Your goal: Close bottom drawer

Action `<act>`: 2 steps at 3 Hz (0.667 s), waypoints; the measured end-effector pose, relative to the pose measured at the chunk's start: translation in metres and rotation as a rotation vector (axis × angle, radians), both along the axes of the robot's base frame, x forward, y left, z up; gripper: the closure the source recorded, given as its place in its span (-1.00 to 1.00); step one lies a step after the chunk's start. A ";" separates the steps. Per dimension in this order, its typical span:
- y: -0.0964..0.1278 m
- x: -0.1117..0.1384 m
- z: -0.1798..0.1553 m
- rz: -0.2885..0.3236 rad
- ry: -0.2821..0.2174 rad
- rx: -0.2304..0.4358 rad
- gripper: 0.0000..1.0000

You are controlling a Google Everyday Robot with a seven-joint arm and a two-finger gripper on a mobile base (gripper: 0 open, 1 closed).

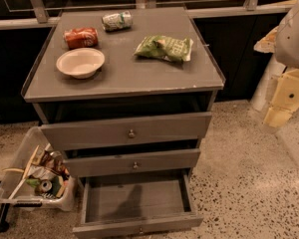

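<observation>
The bottom drawer (134,201) of the grey wooden cabinet (119,78) stands pulled far out, its empty grey plank floor showing. Its slim front panel with a small round knob (141,229) is at the lower edge of the view. The middle drawer (134,162) and the top drawer (127,131) stick out only a little. My gripper (280,108) hangs at the right edge of the view, well above the height of the cabinet top, well to the right of the cabinet and touching nothing.
On the cabinet top lie a white bowl (80,62), a red can (80,37), a green-and-white can (116,21) and a green chip bag (164,48). A clear bin of rubbish (35,178) stands on the floor left of the drawers. Speckled floor (244,178) lies to the right.
</observation>
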State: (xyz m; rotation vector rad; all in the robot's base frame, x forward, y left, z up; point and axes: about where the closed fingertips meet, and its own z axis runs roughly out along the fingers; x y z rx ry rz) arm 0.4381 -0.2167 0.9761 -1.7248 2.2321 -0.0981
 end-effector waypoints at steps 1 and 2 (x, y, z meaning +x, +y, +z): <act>0.000 0.000 0.000 0.000 0.000 0.000 -1.00; 0.001 -0.001 -0.004 -0.001 0.007 0.009 -1.00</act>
